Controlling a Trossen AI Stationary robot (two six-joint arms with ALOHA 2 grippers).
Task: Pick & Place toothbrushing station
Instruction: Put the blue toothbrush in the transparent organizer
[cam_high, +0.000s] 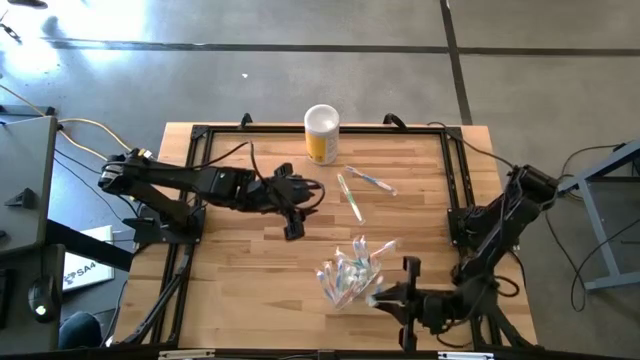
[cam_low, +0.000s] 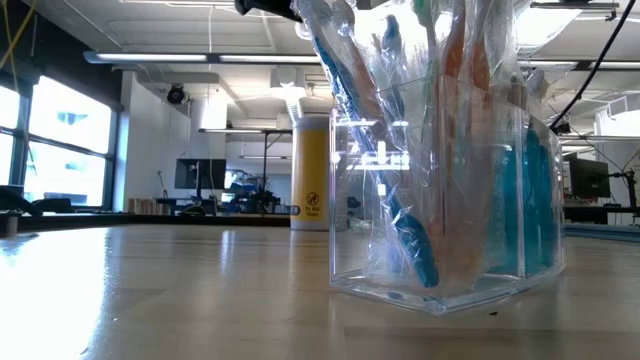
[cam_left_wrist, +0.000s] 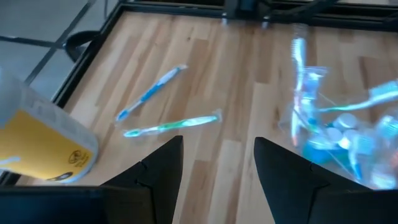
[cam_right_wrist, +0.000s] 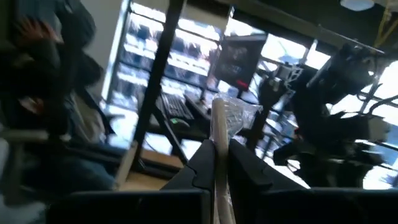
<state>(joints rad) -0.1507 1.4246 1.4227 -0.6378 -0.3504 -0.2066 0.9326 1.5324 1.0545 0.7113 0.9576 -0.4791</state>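
table (cam_high: 250, 260): pale wood planks, smooth, with a soft sheen in the low view
frame (cam_high: 455, 170): black metal rails around the table, matt
clear holder (cam_low: 445, 200): transparent hard plastic, glossy, with bright glints
wrapped toothbrushes (cam_low: 400, 100): in the clear holder, sleeved in crinkly clear film
loose toothbrushes (cam_left_wrist: 171, 124): on the wood beyond the clear holder, shiny clear wrappers
yellow canister (cam_high: 322, 135): smooth plastic, white lid
right gripper (cam_right_wrist: 217, 158): matt black fingers pinched on a clear-wrapped toothbrush handle (cam_right_wrist: 221, 134)
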